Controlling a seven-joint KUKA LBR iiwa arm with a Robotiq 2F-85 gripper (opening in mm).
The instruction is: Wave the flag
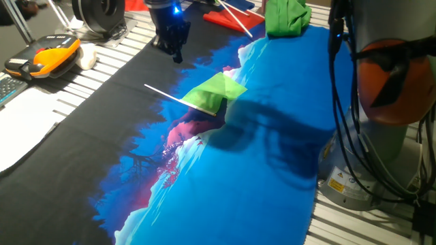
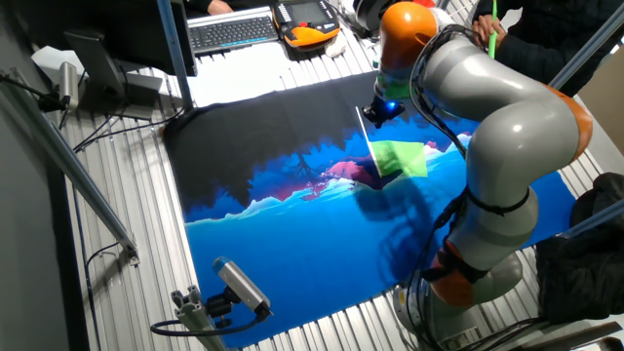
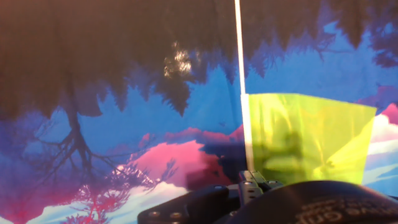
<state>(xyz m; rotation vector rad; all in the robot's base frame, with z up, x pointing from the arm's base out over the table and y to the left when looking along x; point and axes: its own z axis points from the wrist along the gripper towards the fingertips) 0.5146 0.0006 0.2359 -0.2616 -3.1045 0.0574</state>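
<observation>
The flag (image 1: 214, 92) lies flat on the printed blue and black mat (image 1: 272, 170), near its middle. It is a light-green cloth on a thin white stick (image 1: 167, 95) that points to the left. It also shows in the other fixed view (image 2: 400, 158) and in the hand view (image 3: 305, 137). My gripper (image 1: 177, 54) hangs over the black part of the mat, behind the flag and apart from it, holding nothing. It also shows in the other fixed view (image 2: 375, 112). Its fingers are dark, and the gap between them cannot be made out.
A darker green cloth bundle (image 1: 286, 17) and a red flag with white sticks (image 1: 235, 17) lie at the far edge of the mat. An orange and black pendant (image 1: 44, 58) sits at the left. My arm's base (image 1: 381, 136) stands at the right.
</observation>
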